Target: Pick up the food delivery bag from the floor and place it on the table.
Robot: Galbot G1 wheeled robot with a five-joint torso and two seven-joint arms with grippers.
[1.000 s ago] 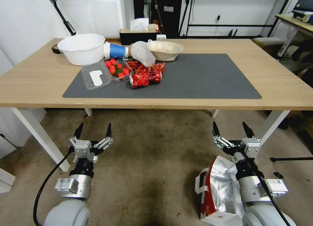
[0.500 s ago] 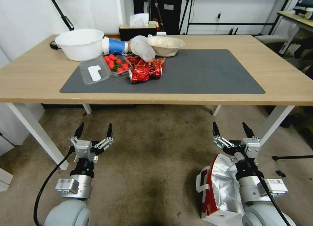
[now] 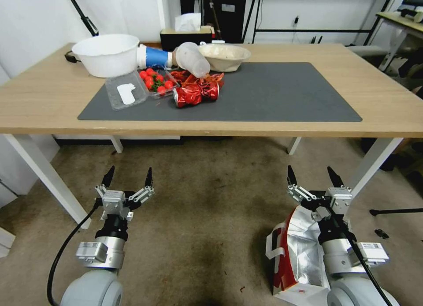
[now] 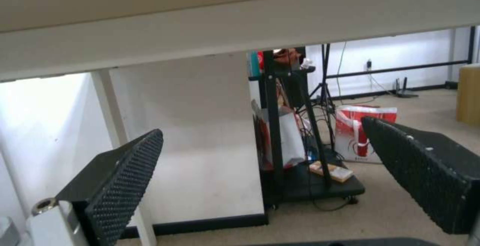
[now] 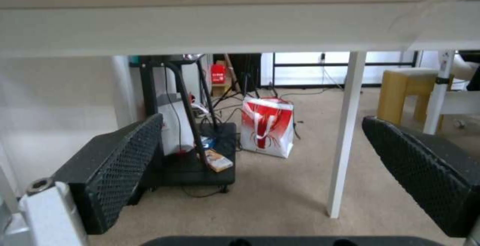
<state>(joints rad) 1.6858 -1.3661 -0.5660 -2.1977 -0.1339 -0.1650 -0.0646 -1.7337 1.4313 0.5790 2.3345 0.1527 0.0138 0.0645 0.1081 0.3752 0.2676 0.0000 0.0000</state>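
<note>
Food delivery bag (image 3: 299,257) upright on floor (image 3: 207,218), mouth open upward, directly beneath right end effector (image 3: 311,178), released. Left end effector (image 3: 128,179), also released, well apart. Surface (image 3: 44,103) ahead, higher.

White, red-sided bag (image 3: 293,257), foil-lined

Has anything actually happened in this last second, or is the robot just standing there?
Little changed. The table and everything on it slid up in the head view, and more carpet shows in front, so the camera moved, not the things. The left claw and right claw stay open, just below tabletop height, holding nothing. The food delivery bag still sits on the carpet under the right arm, untouched.
</note>
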